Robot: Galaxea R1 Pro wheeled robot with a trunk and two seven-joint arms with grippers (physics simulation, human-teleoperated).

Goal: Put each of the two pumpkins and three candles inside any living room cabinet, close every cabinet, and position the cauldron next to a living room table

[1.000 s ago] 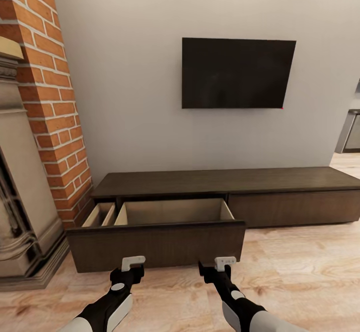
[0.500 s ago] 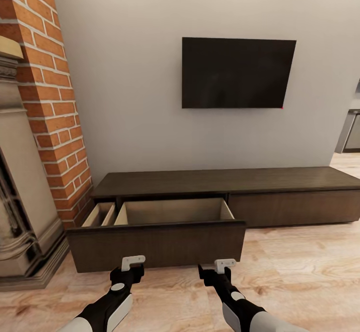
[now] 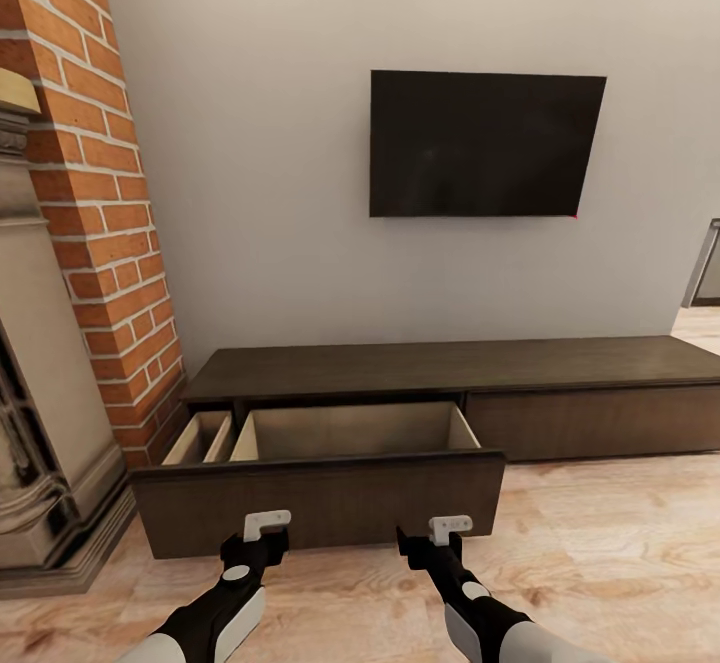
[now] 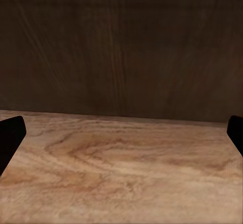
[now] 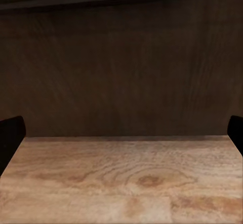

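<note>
Facing the cabinet (image 3: pixel 450 368) with its drawer (image 3: pixel 320 498) pulled out, both grippers (left (image 3: pixel 266 523), right (image 3: pixel 449 526)) spread wide and empty, the robot does best pushing the front squarely with both arms

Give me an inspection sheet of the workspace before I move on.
Surface: light wood floor.
Job's things: cabinet has its left drawer pulled out, visible inside bare, pale beige; right front shut.
Clutter: nothing seen.
Grippers: left gripper and right gripper low, facing the drawer front; both open, holding nothing.
Cables: nothing seen.
Surroundings: wall TV, brick column, fireplace surround.
</note>
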